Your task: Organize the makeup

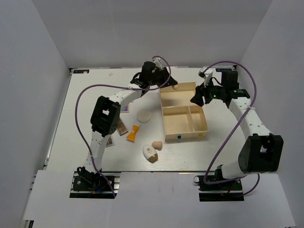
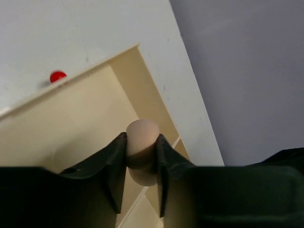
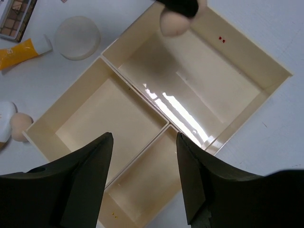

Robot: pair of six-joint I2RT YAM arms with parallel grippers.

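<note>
Fingers [image 2: 111,164] of the left gripper [image 2: 141,141] are clenching a peach sponge [image 2: 141,129] between them, holding it above the far edge of the large compartment of the cream box [image 1: 186,136]. Whether the sponge is touching the rim cannot be told. The left arm is reaching across the table [image 1: 85,95] to the box's far-left corner.

The right gripper [image 3: 144,137] is hanging released, its fingers spread wide and gripping nothing, over the divider between the large compartment and the two small ones.

Left of the box, a cream disc [image 1: 144,115] and an orange tube [image 1: 133,133] are lying on the table. Nearer the front edge, a second sponge [image 1: 157,145] is resting against a white egg-shaped item [image 1: 149,153]. A brown palette [image 1: 121,127] and a small colourful palette [image 1: 126,108] are lying beside the left arm.
</note>
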